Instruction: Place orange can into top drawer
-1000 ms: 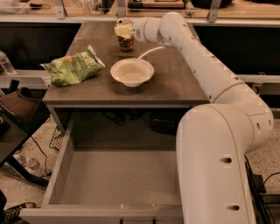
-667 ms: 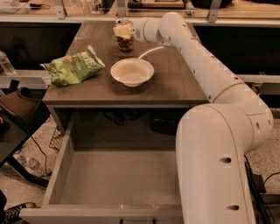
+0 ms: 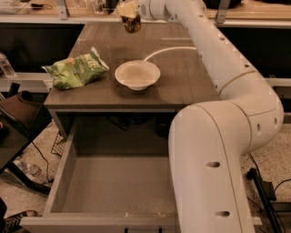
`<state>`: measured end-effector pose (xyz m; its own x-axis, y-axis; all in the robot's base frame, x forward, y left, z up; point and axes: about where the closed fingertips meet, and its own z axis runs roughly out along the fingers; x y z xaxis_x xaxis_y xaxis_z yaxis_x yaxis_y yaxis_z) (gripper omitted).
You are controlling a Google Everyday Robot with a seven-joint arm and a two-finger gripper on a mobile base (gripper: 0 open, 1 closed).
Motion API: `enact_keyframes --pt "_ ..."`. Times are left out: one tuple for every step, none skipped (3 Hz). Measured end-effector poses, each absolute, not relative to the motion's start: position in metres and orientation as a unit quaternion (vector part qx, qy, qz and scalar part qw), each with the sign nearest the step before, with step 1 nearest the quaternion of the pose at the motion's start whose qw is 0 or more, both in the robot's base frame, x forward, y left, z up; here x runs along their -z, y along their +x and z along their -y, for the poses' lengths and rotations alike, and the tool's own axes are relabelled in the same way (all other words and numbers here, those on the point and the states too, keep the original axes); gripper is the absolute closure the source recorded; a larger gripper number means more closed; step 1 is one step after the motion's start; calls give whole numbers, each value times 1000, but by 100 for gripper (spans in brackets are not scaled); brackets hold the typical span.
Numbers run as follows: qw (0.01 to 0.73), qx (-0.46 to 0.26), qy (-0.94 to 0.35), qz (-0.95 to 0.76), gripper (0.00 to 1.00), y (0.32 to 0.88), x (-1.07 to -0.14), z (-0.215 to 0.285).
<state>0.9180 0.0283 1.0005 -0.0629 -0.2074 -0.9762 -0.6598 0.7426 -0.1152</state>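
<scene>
At the top centre of the camera view, the end effector (image 3: 128, 11) is closed around the upper part of the small, cylindrical orange can (image 3: 132, 24) with its mottled orange-brown label. The can hangs clear of the far end of the grey-brown wooden table (image 3: 186, 79). A second ago the can sat lower in the frame, at the level of the table surface; now it is noticeably higher, while the white round bowl (image 3: 137, 74) and the crinkled green chip bag (image 3: 77, 69) lie where they did. That points to a grasp that has taken and a lift under way, so the pick looks done and the carry is what remains. The long white arm (image 3: 218, 59) runs from the large joint housing at lower right up along the right side of the table to the can. In the lower half of the frame the wide grey metal top drawer (image 3: 118, 189) stands pulled fully out, with its flat floor bare and nothing of the task in it yet. Can and drawer are well apart, at opposite ends of the frame, with the bowl directly between them. The carry towards the bottom of the frame will probably need to pass above or beside the bowl, and over the table's near edge, before the can is lowered.
</scene>
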Motion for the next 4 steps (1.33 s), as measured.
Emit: enact_keyframes --pt "618 -173 -308 -703 100 904 -1039 -7" --pt "614 -165 -319 -703 100 874 -1066 25" --pt "609 -157 -333 -703 100 828 -1086 65" --pt "618 -146 -322 -702 100 775 -1097 112"
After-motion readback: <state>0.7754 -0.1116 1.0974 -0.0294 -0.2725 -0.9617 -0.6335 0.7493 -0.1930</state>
